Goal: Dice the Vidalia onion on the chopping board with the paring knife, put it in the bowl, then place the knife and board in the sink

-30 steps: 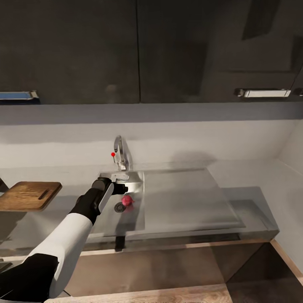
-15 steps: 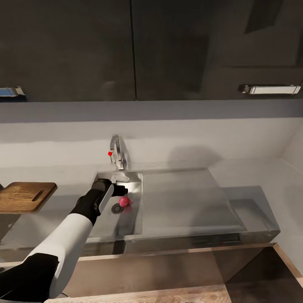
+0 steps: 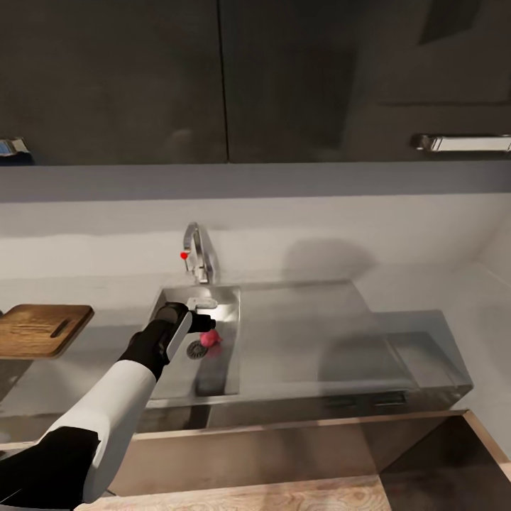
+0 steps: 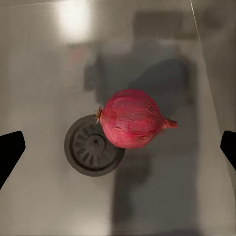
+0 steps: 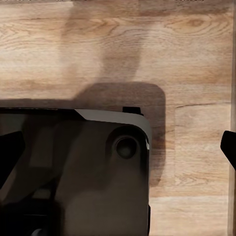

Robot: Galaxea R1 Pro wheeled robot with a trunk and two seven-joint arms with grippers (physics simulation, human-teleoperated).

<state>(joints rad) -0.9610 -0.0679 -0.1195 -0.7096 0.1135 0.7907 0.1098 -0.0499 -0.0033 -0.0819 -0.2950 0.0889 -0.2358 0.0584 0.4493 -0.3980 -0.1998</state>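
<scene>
Left end effector (image 4: pixel 118 147) spread wide over the sink (image 3: pixel 220 369), jaws apart, gripping nothing. Red onion (image 4: pixel 132 118) on the basin floor, overlapping the drain (image 4: pixel 93 146) at its 2 o'clock. Chopping board (image 3: pixel 39 330) on the worktop (image 3: pixel 106 341) at 9 o'clock. Right end effector (image 5: pixel 118 147) open above wood floor (image 5: pixel 118 44)

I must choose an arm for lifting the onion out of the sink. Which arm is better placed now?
The left. Its claw hangs open over the onion, which lies beside the drain in the sink. The right claw points down at the wood floor, far from the sink.
</scene>
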